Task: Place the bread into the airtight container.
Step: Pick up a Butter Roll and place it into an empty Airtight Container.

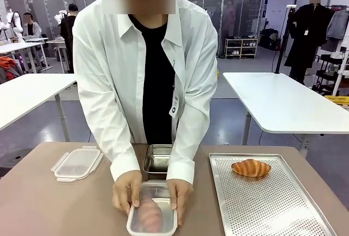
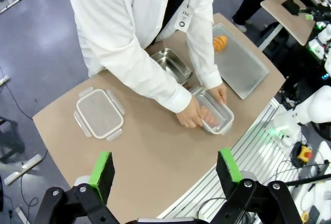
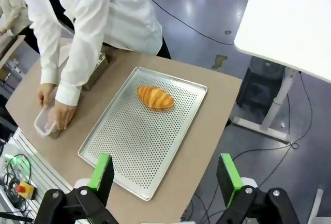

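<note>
Front view: the person's hands (image 1: 126, 192) sit on either side of a clear airtight container (image 1: 153, 222) at the near edge of the table (image 1: 32, 203), pressing on its top. Something bread-coloured lies inside, blurred through the plastic. A croissant (image 1: 251, 168) lies on the far end of the perforated tray (image 1: 272, 214). A steel pan (image 1: 157, 159) stands just behind the container, and a loose lid (image 1: 77, 163) lies well off to the other side.

Left wrist view: your left gripper (image 2: 164, 169) hangs high over the table, its fingers (image 2: 102, 175) spread wide with nothing between them. The held container lies ahead, beyond the finger on the picture's right. The loose lid lies ahead of the other finger.

Right wrist view: your right gripper (image 3: 164, 175) is likewise wide apart and empty, high above the tray. The croissant lies ahead, roughly on the line midway between the fingers. The container and hands are far out past the finger on the picture's left.

You seem to be between placements: one container looks filled and the croissant is not yet put away. The right arm is better placed. The next move calls for lowering until the fingers straddle the croissant's narrow width, then closing gently, since the crust will likely crush.
</note>
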You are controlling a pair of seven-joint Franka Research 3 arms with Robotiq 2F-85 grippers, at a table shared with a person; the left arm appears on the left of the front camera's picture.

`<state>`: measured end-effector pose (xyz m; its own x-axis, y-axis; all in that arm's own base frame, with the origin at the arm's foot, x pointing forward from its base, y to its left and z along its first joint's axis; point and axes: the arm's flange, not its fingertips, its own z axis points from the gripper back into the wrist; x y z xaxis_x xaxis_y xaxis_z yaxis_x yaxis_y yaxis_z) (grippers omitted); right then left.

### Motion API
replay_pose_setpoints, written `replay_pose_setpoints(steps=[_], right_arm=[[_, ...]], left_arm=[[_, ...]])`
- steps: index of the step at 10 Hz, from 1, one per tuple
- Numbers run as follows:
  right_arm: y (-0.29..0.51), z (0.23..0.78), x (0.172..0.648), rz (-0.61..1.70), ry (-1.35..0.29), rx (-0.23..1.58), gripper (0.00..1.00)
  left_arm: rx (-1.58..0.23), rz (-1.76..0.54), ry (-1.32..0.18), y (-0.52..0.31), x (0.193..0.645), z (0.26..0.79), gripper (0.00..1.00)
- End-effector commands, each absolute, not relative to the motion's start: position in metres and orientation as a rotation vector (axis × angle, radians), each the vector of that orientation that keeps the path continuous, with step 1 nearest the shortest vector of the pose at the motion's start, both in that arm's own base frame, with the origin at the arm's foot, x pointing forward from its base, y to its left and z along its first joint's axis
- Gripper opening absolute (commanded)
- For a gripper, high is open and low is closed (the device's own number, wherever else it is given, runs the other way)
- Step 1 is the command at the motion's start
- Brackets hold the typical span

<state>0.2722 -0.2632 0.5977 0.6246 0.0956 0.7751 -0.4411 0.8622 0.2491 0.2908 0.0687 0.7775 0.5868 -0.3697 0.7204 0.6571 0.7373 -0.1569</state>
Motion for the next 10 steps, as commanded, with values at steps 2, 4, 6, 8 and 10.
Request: replay_pose_setpoints(steps=[2, 4, 6, 8, 10], right_arm=[[-0.2648, 0.5993, 0.2718, 0.311, -0.843, 0.457, 1.00], [-0.2648, 0.5993, 0.2718, 0.311, -0.843, 0.457, 1.00], [-0.2648, 0.5993, 0.2718, 0.311, -0.843, 0.457, 1.00], [-0.2648, 0.5993, 0.2718, 0.311, -0.843, 0.457, 1.00], [-0.2648, 0.5993, 0.2718, 0.311, -0.843, 0.457, 1.00]], left_arm=[[-0.441, -0.631, -0.723, 0.0676, 0.2904, 0.7782, 1.00], [-0.441, -0.631, -0.723, 0.0676, 0.2904, 0.7782, 1.00], [-0.441, -0.631, -0.723, 0.0676, 0.2904, 0.7782, 1.00], [-0.441, -0.631, -0.723, 0.0676, 0.2904, 0.7782, 1.00], [-0.441, -0.631, -0.723, 0.0676, 0.2904, 0.7782, 1.00]])
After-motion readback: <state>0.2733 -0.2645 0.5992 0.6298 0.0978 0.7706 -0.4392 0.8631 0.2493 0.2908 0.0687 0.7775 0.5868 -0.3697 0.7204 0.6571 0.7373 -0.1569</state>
